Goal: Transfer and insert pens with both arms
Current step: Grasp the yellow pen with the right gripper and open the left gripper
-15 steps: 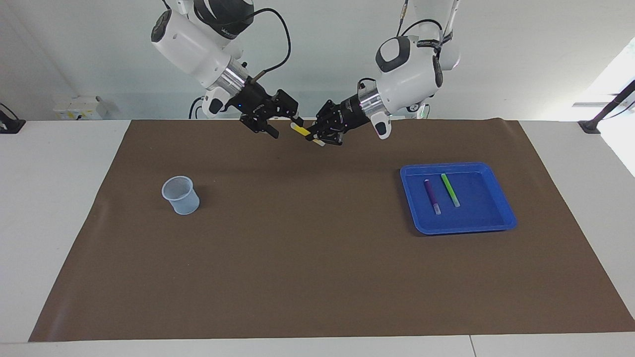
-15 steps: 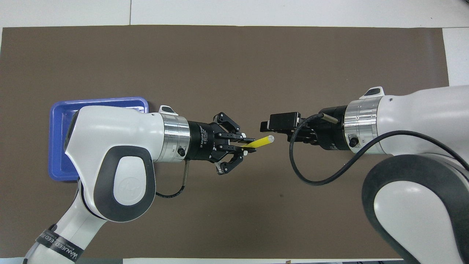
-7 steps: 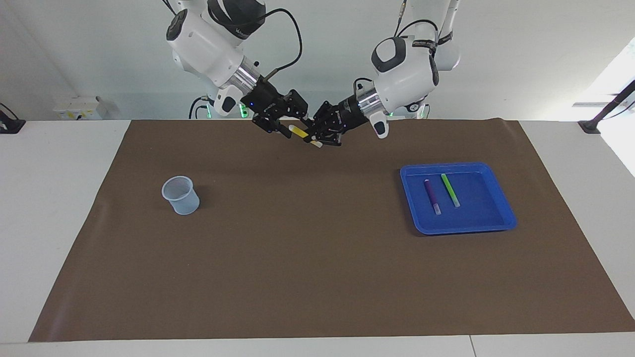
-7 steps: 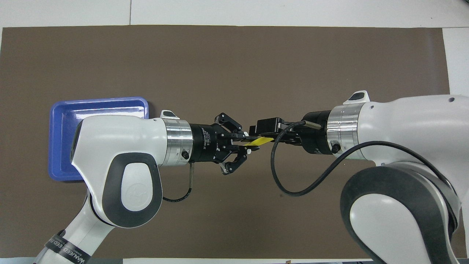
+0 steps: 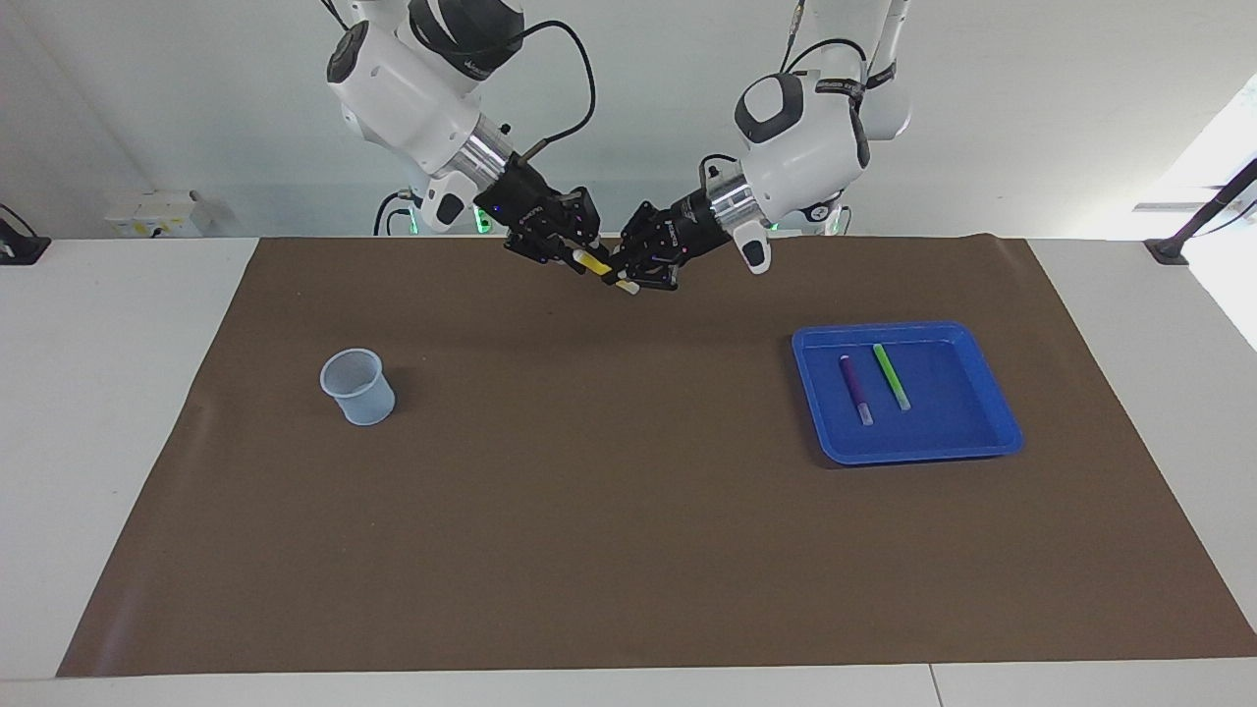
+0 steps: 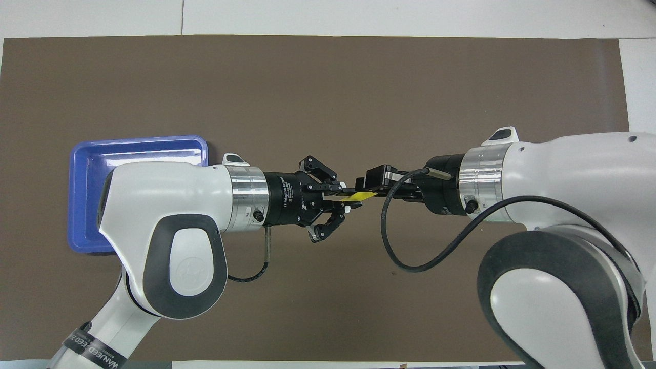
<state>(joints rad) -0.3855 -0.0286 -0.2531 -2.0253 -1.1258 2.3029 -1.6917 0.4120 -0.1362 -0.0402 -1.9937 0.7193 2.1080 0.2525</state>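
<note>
My left gripper (image 5: 623, 277) is shut on the yellow pen (image 5: 592, 262) and holds it in the air over the middle of the brown mat. My right gripper (image 5: 577, 251) has its tips around the pen's free end. In the overhead view the left gripper (image 6: 349, 200) and right gripper (image 6: 365, 187) meet tip to tip with a short piece of yellow pen (image 6: 359, 196) showing between them. The purple pen (image 5: 855, 389) and green pen (image 5: 892, 376) lie side by side in the blue tray (image 5: 913, 454).
A clear plastic cup (image 5: 358, 387) stands upright on the mat toward the right arm's end. The blue tray's rim (image 6: 138, 139) shows above the left arm, which hides its pens there. A brown mat (image 5: 609, 511) covers the table.
The right arm has swung in toward the left gripper until its gripper reached the yellow pen's free end. The left gripper has kept hold of the pen and shifted slightly.
</note>
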